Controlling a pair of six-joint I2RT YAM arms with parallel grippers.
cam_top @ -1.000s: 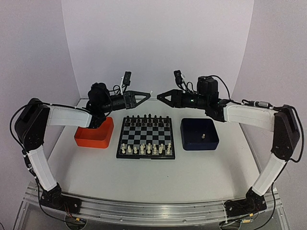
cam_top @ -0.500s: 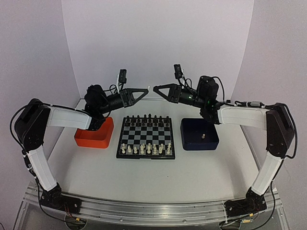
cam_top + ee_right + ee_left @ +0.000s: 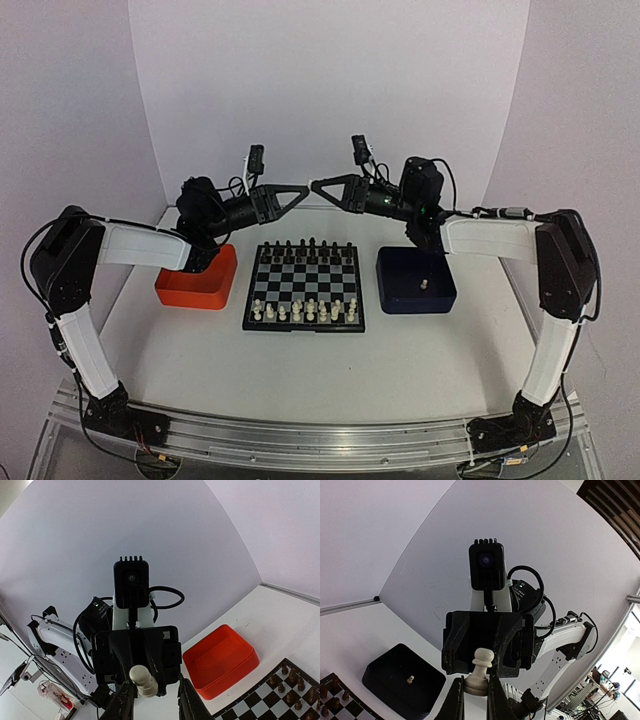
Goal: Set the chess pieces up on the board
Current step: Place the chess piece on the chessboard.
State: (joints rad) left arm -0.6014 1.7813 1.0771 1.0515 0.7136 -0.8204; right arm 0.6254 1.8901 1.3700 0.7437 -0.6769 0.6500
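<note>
While the left gripper [image 3: 475, 681] pinches a cream-white pawn [image 3: 481, 669] by its base, the right gripper [image 3: 156, 682] meets it tip to tip, fingers spread on either side of that pawn, in the air toward the far side of the board [image 3: 304, 280]. Other cream-white chessmen [image 3: 303, 311] stand in the board's two near rows, and one stands in the dark blue tray [image 3: 400, 272].

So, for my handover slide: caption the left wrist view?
Left gripper holds a white pawn before the open right gripper.

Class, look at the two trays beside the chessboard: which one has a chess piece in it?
The dark blue tray, to the right of the board. A single cream-white piece stands on its floor, while the orange tray on the left looks empty.
</note>
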